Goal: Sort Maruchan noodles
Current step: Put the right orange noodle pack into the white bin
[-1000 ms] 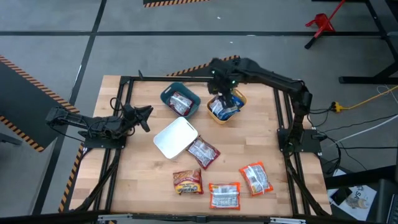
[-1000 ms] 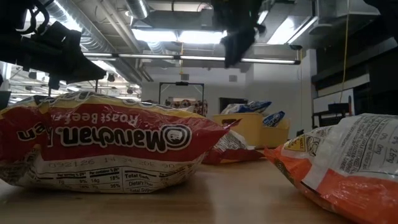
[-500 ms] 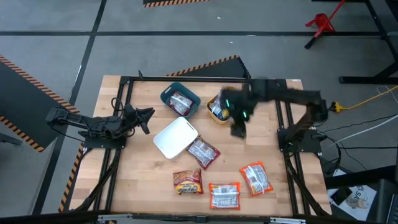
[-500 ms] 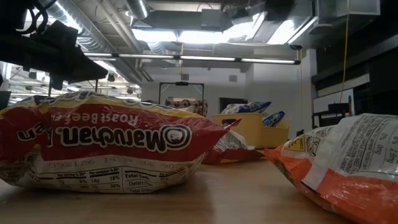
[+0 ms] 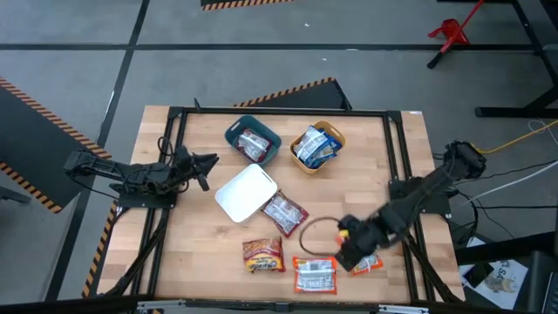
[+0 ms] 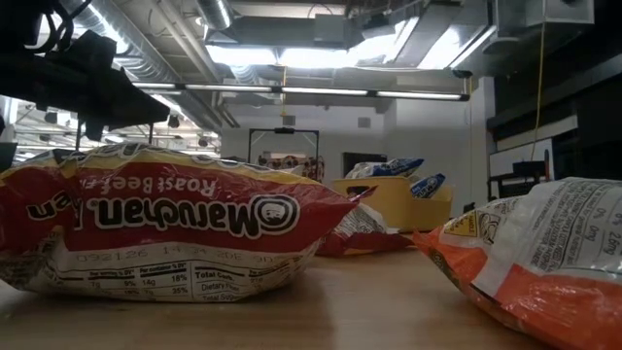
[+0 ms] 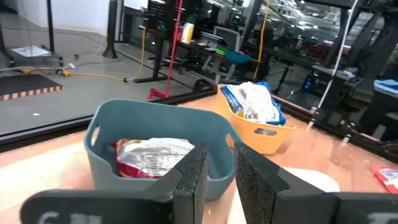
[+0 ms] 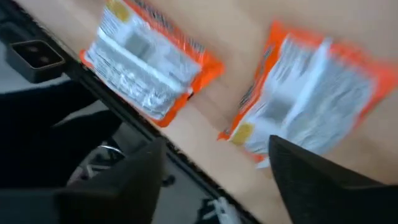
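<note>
Ramen packets lie flat on the wooden table. A dark red one (image 5: 285,214) lies beside the white bin, a brown-and-yellow one (image 5: 263,255) and an orange one (image 5: 315,275) lie near the near edge, and a second orange one (image 5: 368,261) lies partly under my right arm. My right gripper (image 5: 346,255) hangs open above the two orange packets (image 8: 149,68) (image 8: 311,93) and touches neither. My left gripper (image 5: 206,165) waits partly open at the table's left, pointing toward the teal bin (image 7: 155,140). The red roast-beef packet (image 6: 165,233) fills the low view.
The teal bin (image 5: 253,139) holds a dark red packet. The orange bin (image 5: 316,146) holds blue packets. A white bin (image 5: 247,193) sits at the table's middle. A black frame runs round the table edges, and a small camera (image 8: 36,53) sits at the near edge.
My right gripper has swung quickly away from above the orange bin, toward the table's near right. It now hangs over the orange packets by the near edge and has left the low view. The packets and bins have stayed where they were.
</note>
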Robot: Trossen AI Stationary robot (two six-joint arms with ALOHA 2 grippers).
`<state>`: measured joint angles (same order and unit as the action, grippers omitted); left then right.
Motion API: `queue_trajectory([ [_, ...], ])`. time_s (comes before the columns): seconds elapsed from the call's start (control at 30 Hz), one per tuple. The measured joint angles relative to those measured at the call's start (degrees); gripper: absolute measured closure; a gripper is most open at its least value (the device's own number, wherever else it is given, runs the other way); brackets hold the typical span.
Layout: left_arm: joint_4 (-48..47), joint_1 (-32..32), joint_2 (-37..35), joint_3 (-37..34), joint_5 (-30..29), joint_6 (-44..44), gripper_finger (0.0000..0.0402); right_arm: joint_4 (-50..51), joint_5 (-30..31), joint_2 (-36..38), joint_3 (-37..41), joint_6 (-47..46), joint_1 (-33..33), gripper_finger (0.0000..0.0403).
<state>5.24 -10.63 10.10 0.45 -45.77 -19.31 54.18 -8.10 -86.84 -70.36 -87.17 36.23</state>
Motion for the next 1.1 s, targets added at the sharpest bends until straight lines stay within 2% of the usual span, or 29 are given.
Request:
queue_trajectory([
  [0.1, 0.0, 0.0, 0.0, 0.0, 0.1, -0.1, 0.0328, -6.0, 3.5, -0.1, 5.4, -9.3, 4.2, 0.0088],
  [0.2, 0.0, 0.0, 0.0, 0.0, 0.1, -0.1, 0.0328, -8.2, 11.7, -0.1, 9.3, -19.2, 8.7, 0.0062],
  [0.27, -0.2, 0.0, 0.0, 0.0, 0.1, -0.1, 0.0328, -6.9, 15.2, -0.1, 11.2, -24.8, 11.4, 0.0056],
  [0.4, -0.2, 0.0, 0.0, 0.0, 0.1, -0.2, 0.0328, -6.5, 16.1, -0.7, 14.0, -31.2, 15.3, 0.0059],
  [0.57, -0.2, 0.0, 0.0, 0.0, 0.1, -1.9, 0.0328, -6.8, 18.7, -4.4, 14.6, -32.8, 17.6, 0.0062],
  [0.77, -0.3, 0.0, 0.0, 0.0, 0.1, -3.1, 0.0328, -8.8, 16.7, -10.2, 14.2, -28.1, 17.4, 0.0063],
  [0.9, -0.3, 0.0, 0.0, 0.0, 0.1, -3.1, 0.0328, -8.0, 17.1, -11.0, 14.0, -29.8, 17.3, 0.0066],
  [1.0, -0.2, 0.0, 0.0, 0.0, 0.3, -3.2, 0.0328, -6.2, 17.2, -10.6, 14.2, -31.4, 16.5, 0.009],
  [1.1, -0.2, 0.0, 0.0, 0.0, 0.5, -4.3, 0.0328, -5.1, 17.6, -10.3, 14.4, -30.3, 15.2, 0.0144],
])
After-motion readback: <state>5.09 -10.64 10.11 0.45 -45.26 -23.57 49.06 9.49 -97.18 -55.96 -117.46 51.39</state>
